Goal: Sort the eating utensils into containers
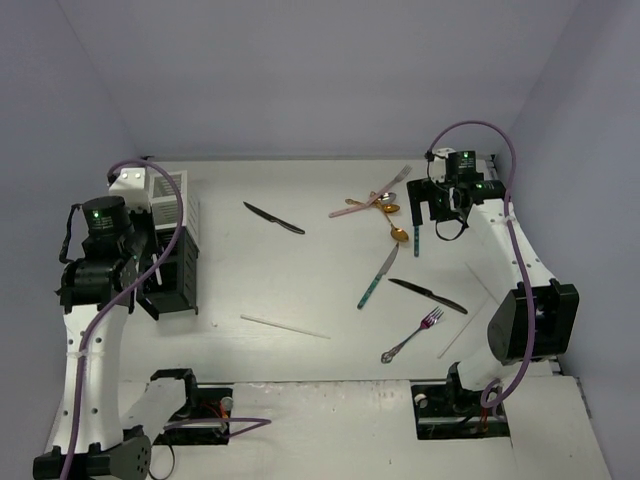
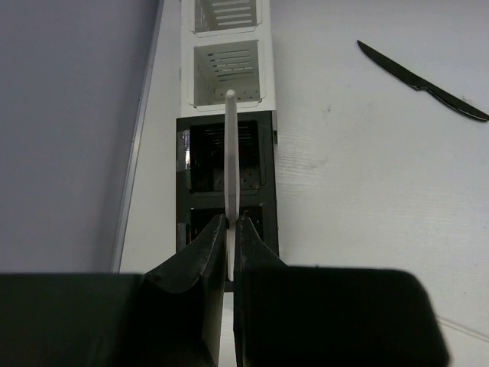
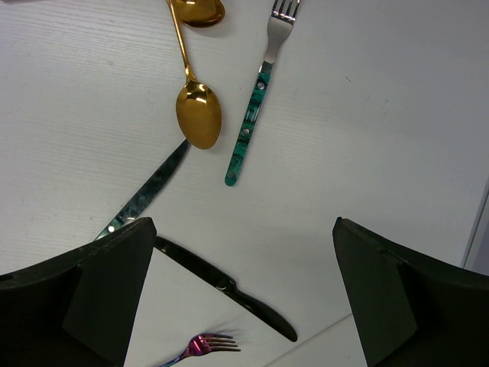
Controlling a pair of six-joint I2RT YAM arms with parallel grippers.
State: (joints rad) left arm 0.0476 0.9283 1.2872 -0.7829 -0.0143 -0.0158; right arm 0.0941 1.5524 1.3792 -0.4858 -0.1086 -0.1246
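Your left gripper [image 2: 231, 229] is clamped on a white chopstick [image 2: 231, 153], holding it right above the black caddy [image 2: 265, 176], lined up with its compartments for a drop, I'd say, while your right gripper [image 1: 437, 208] hangs wide open and empty, well away from that caddy.

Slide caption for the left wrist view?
Left gripper shut on a white chopstick above the black caddy, white caddy beyond, black knife nearby.
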